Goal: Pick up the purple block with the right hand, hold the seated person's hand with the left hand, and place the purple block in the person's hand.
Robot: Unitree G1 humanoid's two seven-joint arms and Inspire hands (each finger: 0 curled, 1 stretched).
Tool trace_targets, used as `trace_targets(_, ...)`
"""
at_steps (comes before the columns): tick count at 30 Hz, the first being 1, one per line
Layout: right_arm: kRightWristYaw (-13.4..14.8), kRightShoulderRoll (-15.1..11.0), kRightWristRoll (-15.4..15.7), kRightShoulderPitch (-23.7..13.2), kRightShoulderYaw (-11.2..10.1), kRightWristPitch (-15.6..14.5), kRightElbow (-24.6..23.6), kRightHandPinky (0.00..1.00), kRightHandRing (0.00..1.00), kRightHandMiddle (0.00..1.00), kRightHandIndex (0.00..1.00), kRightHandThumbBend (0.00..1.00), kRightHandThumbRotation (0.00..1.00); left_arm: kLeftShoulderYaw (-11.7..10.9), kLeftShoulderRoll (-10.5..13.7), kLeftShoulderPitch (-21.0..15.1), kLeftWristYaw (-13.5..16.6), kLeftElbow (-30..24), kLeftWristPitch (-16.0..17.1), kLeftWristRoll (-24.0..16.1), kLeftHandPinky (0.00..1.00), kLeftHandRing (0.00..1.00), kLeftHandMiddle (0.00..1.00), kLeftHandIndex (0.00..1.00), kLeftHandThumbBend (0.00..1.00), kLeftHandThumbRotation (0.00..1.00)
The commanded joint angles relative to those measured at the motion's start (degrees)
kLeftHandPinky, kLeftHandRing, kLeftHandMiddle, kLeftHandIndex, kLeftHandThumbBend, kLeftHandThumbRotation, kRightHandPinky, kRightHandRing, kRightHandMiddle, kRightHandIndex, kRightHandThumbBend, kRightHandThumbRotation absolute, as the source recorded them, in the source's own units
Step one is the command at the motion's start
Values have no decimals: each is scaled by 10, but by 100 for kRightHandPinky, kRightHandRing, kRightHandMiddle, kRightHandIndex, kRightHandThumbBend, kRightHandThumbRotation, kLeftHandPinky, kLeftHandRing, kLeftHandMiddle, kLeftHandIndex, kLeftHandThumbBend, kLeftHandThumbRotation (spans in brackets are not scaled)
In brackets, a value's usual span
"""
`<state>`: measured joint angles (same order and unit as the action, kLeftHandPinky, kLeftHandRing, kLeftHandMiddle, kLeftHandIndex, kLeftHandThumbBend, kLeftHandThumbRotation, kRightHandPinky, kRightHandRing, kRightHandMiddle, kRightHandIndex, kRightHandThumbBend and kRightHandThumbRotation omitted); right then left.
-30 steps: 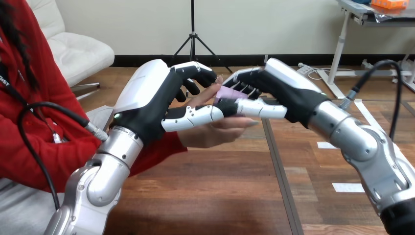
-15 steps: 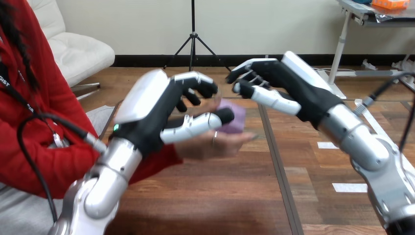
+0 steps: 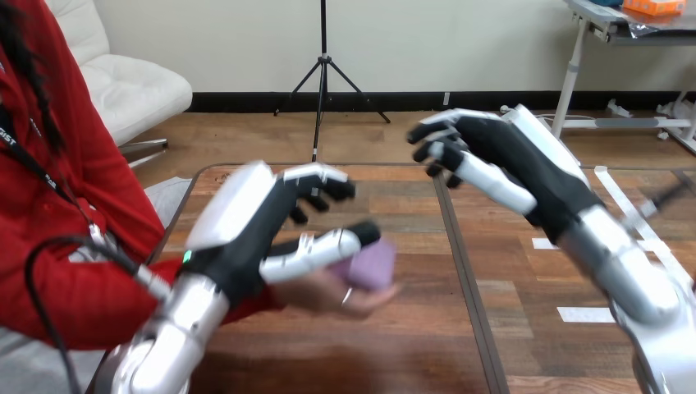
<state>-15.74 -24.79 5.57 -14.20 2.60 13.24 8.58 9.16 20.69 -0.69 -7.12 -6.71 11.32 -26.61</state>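
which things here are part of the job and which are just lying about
Job: purple block, lying in the person's hand; left hand over it; right hand, raised apart.
Lying about: white tape marks on the table.

Pale purple block (image 3: 373,263). Just left of it, black left hand (image 3: 240,236), white shell on its back. Up and right of the block, black-and-white right hand (image 3: 507,152). Far left of the block, red sleeve (image 3: 74,287). Under the block, brown wood-grain table (image 3: 394,353), dark seam.
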Motion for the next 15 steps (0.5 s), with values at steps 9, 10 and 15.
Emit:
trace_targets(9, 31, 28, -33, 90, -43, 8, -108, 55, 68, 76, 78, 74, 100, -25, 0, 54, 27, 2, 60, 38, 60, 71, 75, 68, 71, 99)
trace_targets(10, 34, 32, -35, 101, -45, 12, -113, 56, 68, 76, 78, 74, 100, -27, -4, 63, 27, 2, 62, 48, 60, 71, 75, 68, 70, 99)
trace_targets(15, 47, 51, -39, 135, -48, 30, -129, 57, 68, 77, 80, 73, 100, -34, -17, 88, 34, 10, 90, 84, 62, 73, 76, 68, 66, 99)
